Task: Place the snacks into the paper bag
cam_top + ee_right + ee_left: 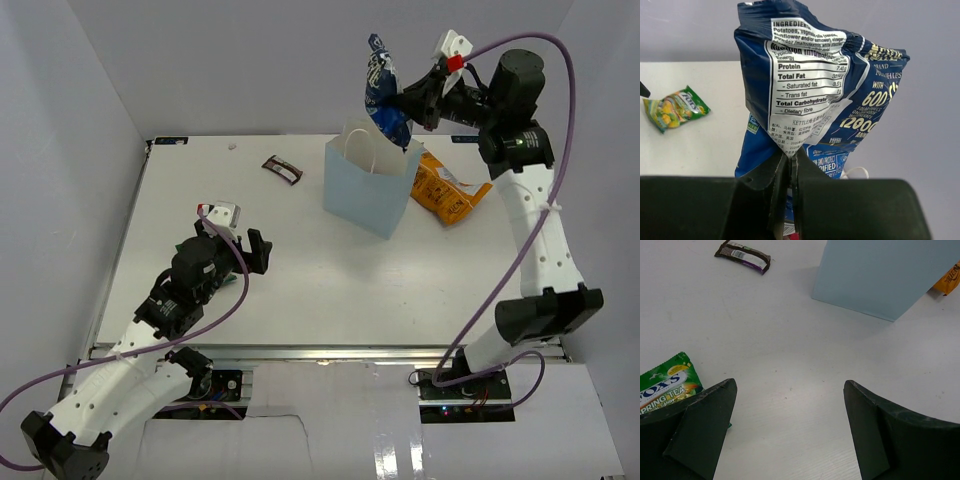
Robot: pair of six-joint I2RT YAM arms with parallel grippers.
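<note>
1. The right end effector (410, 105) is pressed together on the middle of the blue-white bag's back. It holds the packet upright in the air, over the open mouth of the paper bag (365, 190). That position suits a straight drop, so I judge this to be the moment just ahead of release.
2. The paper bag stands upright at the far middle of the counter (300, 290), with its handles up and its mouth open to receive packets from above.
3. The left end effector (240, 245) is spread wide and holds nothing. It hovers well above the near-left counter, with a green candy packet (667, 385) just beside one finger. This looks like readiness for the next pick.
4. The large orange bag (445, 190) lies flat on the counter, right beside the paper bag on its right. The dark brown bar (283, 168) lies to the paper bag's left, apart from it. Both are outside the paper bag.
5. The overhead view alone shows the packet lined up over the paper bag's mouth. The right wrist view instead shows the pinch itself, with the jaws meeting on the packet's back below the nutrition panel.
6. The left wrist view alone shows the wide gap between its fingers, and it shows the paper bag's blue wall meeting the counter.
</note>
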